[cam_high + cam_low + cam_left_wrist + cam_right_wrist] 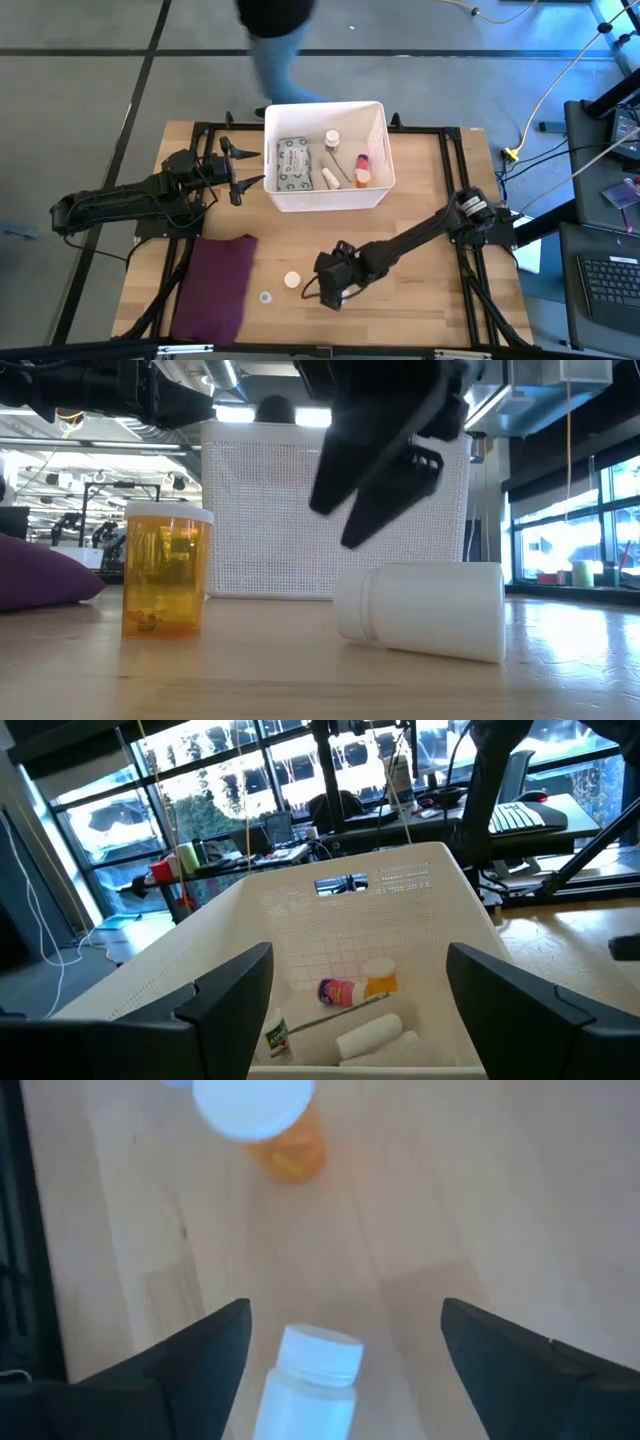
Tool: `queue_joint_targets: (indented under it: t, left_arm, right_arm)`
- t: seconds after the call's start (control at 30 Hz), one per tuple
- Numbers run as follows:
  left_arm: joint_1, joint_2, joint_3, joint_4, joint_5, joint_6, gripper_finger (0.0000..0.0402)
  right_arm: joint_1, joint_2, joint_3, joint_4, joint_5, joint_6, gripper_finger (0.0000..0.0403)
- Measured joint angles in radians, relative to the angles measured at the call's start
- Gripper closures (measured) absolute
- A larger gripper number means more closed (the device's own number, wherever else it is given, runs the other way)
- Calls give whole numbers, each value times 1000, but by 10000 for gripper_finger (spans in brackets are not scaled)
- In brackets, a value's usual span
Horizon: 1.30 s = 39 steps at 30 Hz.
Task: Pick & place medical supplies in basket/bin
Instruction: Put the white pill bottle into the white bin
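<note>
The white bin (377, 150) stands at the table's far middle. In it lie a grey-green packet (295, 163), a white bottle (331, 140) and other small supplies (355, 990). On the table an orange pill bottle with a white cap (165, 570) stands upright. A white bottle (310, 1385) lies on its side beside it. My right gripper (345, 1315) is open, slanting down just above this white bottle, one finger to each side, clear of it (338, 525). My left gripper (238, 178) is open and level at the bin's left wall.
A flat maroon cloth (215, 285) lies at the near left of the table. A small grey round piece (266, 297) sits between the cloth and the orange bottle. A person (275, 40) stands just beyond the table's far edge, behind the bin.
</note>
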Motion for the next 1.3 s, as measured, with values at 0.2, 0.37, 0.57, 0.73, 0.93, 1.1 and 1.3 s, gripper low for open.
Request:
queue_joint_targets:
  t: [0.2, 0.37, 0.57, 0.73, 0.93, 1.1, 1.3]
  left_arm:
    - [0, 0, 0, 0, 0, 0, 111]
    - [0, 0, 0, 0, 0, 0, 111]
    - [0, 0, 0, 0, 0, 0, 111]
    - [0, 0, 0, 0, 0, 0, 111]
    - [0, 0, 0, 0, 0, 0, 111]
    - [0, 0, 0, 0, 0, 0, 111]
    - [0, 0, 0, -1, 0, 0, 111]
  right_arm:
    - [14, 63, 0, 13, -27, -3, 80]
    - [20, 96, 0, 13, -55, 12, 80]
    - [19, 101, 0, 2, -86, 35, 102]
    - [19, 101, 0, 4, -89, 34, 149]
    - [19, 101, 0, 8, -90, 35, 217]
    - [19, 100, 9, 13, -90, 28, 231]
    - [18, 89, 106, -61, -89, -45, 213]
